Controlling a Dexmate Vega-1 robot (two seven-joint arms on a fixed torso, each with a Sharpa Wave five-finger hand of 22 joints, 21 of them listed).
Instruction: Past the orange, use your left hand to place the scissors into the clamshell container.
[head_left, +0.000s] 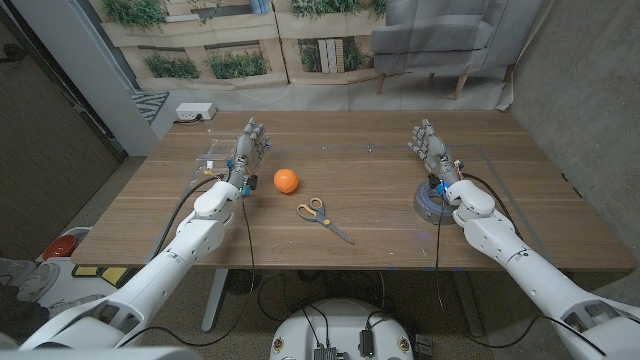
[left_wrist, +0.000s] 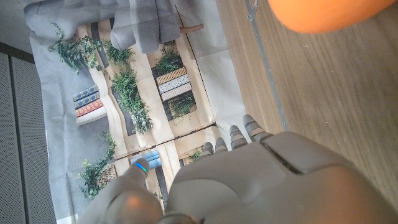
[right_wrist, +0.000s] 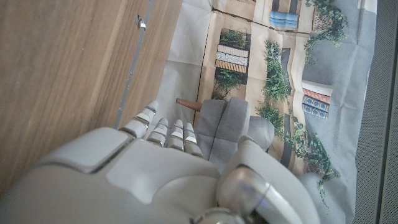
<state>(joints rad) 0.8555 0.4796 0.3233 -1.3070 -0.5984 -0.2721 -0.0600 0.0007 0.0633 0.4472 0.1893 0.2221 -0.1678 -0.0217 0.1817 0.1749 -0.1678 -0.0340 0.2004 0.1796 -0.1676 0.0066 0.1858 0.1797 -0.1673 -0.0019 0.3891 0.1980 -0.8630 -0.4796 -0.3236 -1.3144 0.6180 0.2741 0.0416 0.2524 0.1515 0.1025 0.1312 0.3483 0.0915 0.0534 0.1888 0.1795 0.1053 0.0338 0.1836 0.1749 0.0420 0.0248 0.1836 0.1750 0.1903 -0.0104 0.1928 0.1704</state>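
Yellow-handled scissors (head_left: 322, 217) lie on the wooden table near its middle, blades pointing toward the front right. An orange (head_left: 286, 180) sits just behind and left of them; its blurred edge (left_wrist: 323, 12) also shows in the left wrist view. A clear clamshell container (head_left: 217, 160) lies at the left, partly hidden behind my left hand (head_left: 249, 148). That hand stands with fingers apart and up, holding nothing, left of the orange. My right hand (head_left: 431, 147) is raised at the right with spread fingers, empty too.
A round grey-blue object (head_left: 431, 203) sits on the table under my right wrist. A white power strip (head_left: 195, 113) lies on the table's far left corner. A grey sofa (head_left: 445, 35) is printed on the cloth behind the table.
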